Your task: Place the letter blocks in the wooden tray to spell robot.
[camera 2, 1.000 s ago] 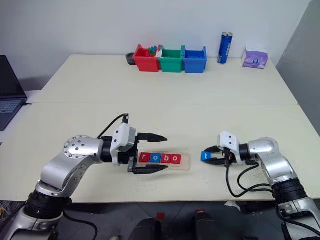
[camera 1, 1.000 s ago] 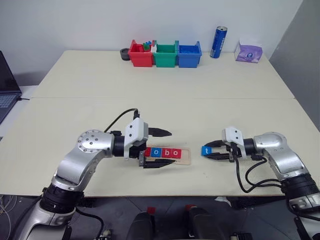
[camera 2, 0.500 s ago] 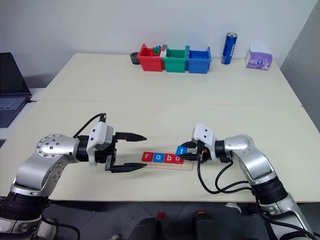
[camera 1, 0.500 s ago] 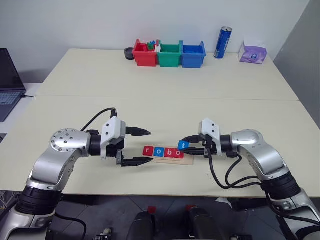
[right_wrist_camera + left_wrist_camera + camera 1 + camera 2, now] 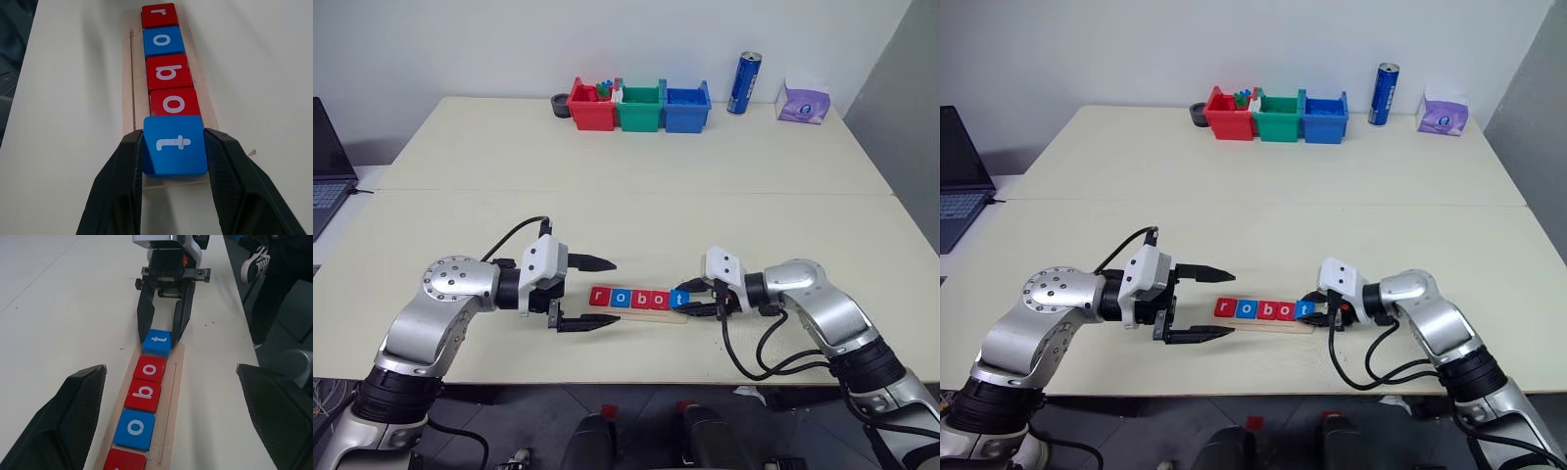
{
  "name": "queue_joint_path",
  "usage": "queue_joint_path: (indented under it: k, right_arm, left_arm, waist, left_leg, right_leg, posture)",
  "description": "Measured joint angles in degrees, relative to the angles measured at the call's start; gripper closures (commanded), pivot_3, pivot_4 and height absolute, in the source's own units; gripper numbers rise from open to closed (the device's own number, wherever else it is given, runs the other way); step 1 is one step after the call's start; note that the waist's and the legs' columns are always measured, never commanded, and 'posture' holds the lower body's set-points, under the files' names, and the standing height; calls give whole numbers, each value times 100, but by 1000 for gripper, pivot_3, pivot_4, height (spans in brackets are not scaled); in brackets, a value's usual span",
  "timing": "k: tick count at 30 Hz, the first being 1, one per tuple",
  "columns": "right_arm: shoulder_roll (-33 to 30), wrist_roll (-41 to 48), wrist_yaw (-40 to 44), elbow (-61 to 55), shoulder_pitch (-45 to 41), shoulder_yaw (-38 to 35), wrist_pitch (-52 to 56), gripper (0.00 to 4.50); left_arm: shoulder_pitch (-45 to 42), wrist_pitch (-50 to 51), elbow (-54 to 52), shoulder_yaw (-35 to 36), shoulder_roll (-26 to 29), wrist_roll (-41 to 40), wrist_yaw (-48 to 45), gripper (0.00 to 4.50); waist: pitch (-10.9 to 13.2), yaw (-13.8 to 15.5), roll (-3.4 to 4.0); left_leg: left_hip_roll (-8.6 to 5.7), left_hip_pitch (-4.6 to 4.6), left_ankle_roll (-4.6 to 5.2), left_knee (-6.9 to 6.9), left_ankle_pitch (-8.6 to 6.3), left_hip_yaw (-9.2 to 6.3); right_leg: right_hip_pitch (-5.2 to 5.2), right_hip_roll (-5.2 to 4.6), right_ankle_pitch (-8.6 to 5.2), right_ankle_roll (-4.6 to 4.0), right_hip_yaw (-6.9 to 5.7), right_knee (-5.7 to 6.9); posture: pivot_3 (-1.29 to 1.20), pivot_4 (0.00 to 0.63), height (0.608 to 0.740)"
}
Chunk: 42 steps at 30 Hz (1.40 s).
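Currently, you have the right gripper point(image 5: 174, 161) clamped on the blue t block point(image 5: 174, 145) at the wooden tray point(image 5: 174, 377)'s open end near the table's front edge, left gripper point(image 5: 592, 294) spread empty: release crooked and it may ride the rim, nudging the red o point(image 5: 174, 102).

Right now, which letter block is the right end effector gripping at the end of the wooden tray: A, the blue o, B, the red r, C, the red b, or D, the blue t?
D: the right end effector has a finger on each side of the blue t block, at the end of the wooden tray after r, o, b, o.
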Motion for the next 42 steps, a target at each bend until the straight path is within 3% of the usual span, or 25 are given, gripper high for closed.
queue_joint_path:
  k: [22,31,41,42]
  right_arm:
    - [88,-245,9,229,-48,111,-249,3041]
    - [86,-202,22,293,-50,92,-237,20]
    - [-277,680,144,-116,-46,-720,911,20]
    - [-328,712,141,-103,-24,-762,899,369]
  left_arm:
    - [1,-18,-1,-30,-48,37,32,0]
    - [2,-30,-1,-35,-114,60,43,0]
    - [3,-95,0,-80,-160,90,47,0]
    - [3,-103,0,-80,-160,90,47,0]
  waist:
    - [0,0,0]
    - [0,-1,0]
    - [0,1,0]
    - [0,1,0]
  left_leg:
    - [0,0,0,0,0,0]
    - [0,0,0,0,0,0]
    - [-2,0,0,1,0,-1]
    - [-1,1,0,1,0,0]
  right_leg:
    - [0,0,0,0,0,1]
    - [0,0,0,0,-1,1]
    - [0,-2,0,0,0,1]
    - [0,-2,0,0,1,1]
  posture:
    - [0,150,740]
    - [0,150,740]
    - [0,150,740]
    - [0,150,740]
